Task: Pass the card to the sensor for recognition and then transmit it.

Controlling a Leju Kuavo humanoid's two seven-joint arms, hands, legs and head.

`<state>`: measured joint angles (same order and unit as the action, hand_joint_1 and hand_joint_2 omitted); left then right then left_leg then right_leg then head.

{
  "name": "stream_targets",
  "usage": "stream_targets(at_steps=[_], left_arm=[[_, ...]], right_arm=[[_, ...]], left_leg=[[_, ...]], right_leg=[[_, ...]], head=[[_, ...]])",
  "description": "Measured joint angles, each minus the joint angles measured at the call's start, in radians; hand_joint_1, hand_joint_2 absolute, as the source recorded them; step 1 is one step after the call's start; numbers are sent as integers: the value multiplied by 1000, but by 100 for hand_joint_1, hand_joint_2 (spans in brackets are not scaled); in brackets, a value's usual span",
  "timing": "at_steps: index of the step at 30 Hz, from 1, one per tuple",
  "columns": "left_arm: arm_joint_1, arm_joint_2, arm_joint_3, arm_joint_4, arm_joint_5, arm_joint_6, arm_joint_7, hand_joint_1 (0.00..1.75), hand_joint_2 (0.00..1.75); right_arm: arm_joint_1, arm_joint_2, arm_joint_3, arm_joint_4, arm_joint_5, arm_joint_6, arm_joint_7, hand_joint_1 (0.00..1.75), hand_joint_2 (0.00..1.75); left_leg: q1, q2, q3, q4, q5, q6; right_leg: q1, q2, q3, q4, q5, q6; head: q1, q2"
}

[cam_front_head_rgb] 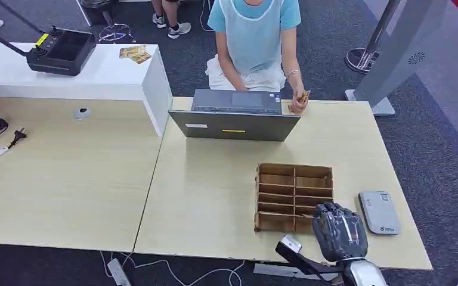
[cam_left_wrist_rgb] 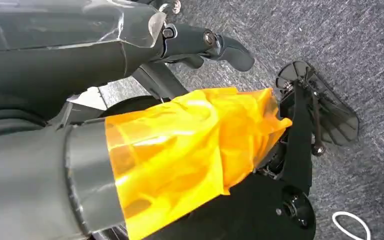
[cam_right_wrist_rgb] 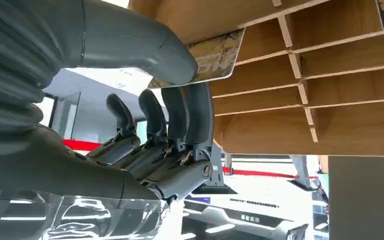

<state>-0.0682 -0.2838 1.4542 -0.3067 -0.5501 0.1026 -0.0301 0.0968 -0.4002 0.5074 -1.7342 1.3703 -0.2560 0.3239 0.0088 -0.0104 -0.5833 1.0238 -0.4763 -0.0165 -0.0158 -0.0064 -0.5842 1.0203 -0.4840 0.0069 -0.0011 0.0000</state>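
At the desk's [cam_front_head_rgb: 214, 196] near right edge, my right hand [cam_front_head_rgb: 339, 229] pinches the card [cam_right_wrist_rgb: 215, 57] between thumb and fingers at the wooden organizer [cam_front_head_rgb: 294, 196]. Risk: the card catches a divider and slips before reaching the sensor [cam_front_head_rgb: 378, 212] beside it.

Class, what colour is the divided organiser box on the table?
Brown, like wood or cardboard; the divided organiser box shows best in the head view.
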Motion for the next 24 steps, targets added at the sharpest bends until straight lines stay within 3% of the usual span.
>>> stream_targets(at_steps=[11, 15, 22, 23, 24], left_arm=[[0, 0, 0, 0, 6, 5, -2, 0, 0], [0, 0, 0, 0, 14, 6, -2, 0, 0], [0, 0, -1, 0, 26, 6, -8, 0, 0], [0, 0, -1, 0, 29, 7, -8, 0, 0], [0, 0, -1, 0, 30, 7, -8, 0, 0]], right_arm=[[0, 8, -3, 2, 9, -11, 1, 152, 175], [0, 15, -18, 2, 2, -25, -5, 162, 175], [7, 24, -48, -27, -51, -69, -55, 168, 175], [9, 25, -52, -34, -57, -72, -62, 175, 175], [10, 26, -55, -40, -64, -75, -69, 169, 175]], left_leg=[[0, 0, 0, 0, 0, 0], [0, 0, 0, 0, 0, 0], [0, 0, 0, 0, 0, 0], [0, 0, 0, 0, 0, 0], [0, 0, 0, 0, 0, 0]], right_leg=[[0, 0, 0, 0, 0, 0], [0, 0, 0, 0, 0, 0], [0, 0, 0, 0, 0, 0], [0, 0, 0, 0, 0, 0], [0, 0, 0, 0, 0, 0]], head=[[0, 0], [0, 0], [0, 0], [0, 0], [0, 0]])
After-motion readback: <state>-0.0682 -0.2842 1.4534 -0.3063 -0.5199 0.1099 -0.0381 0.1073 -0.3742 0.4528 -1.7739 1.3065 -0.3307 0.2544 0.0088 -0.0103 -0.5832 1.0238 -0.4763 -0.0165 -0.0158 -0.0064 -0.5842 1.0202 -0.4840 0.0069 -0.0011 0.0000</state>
